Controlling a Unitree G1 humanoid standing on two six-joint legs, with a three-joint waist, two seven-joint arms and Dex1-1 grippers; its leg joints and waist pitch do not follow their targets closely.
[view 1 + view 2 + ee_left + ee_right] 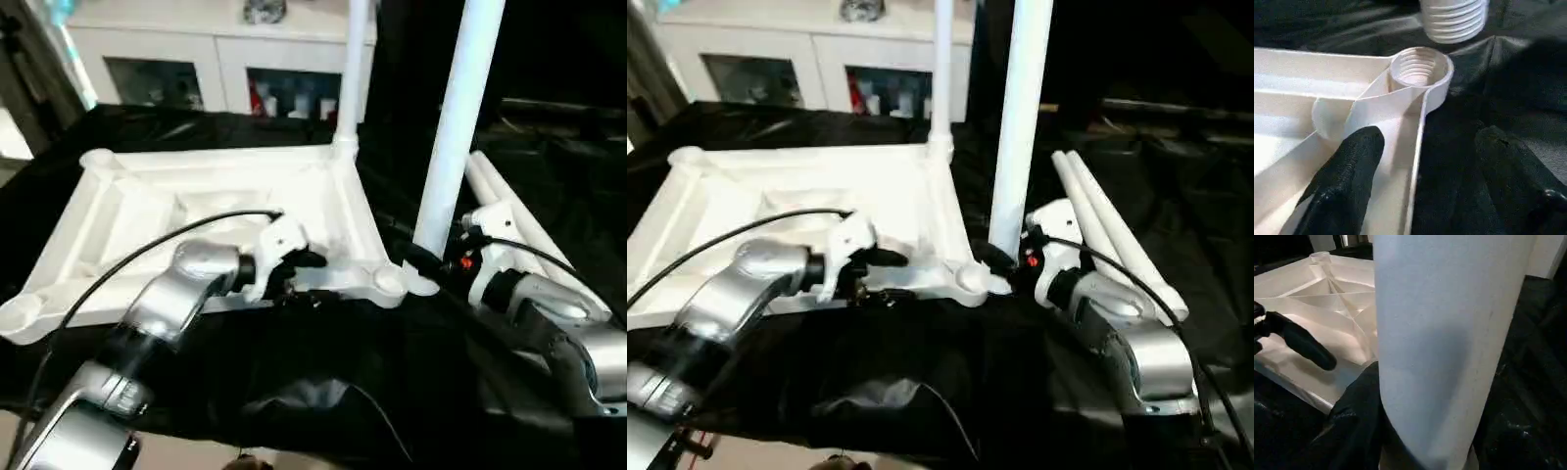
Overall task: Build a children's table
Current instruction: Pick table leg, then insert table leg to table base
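Lying underside up on a black cloth [323, 392], the table top [147, 211] has one leg [351, 69] standing in its far corner socket. The right gripper [436, 266] clamps a second leg [456, 127] upright just beside the near socket [1420, 73], not yet screwed in. Two spare legs [1107, 230] lie beyond it. The left gripper [1415, 166] straddles the top's near rim, fingers apart. White cabinets [216, 59] stand behind.

Black cloth [323, 382], white cabinets [211, 54] behind.

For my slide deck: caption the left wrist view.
Left gripper, jaws open, at the tabletop's threaded corner socket; a leg's threaded end hovers beyond.
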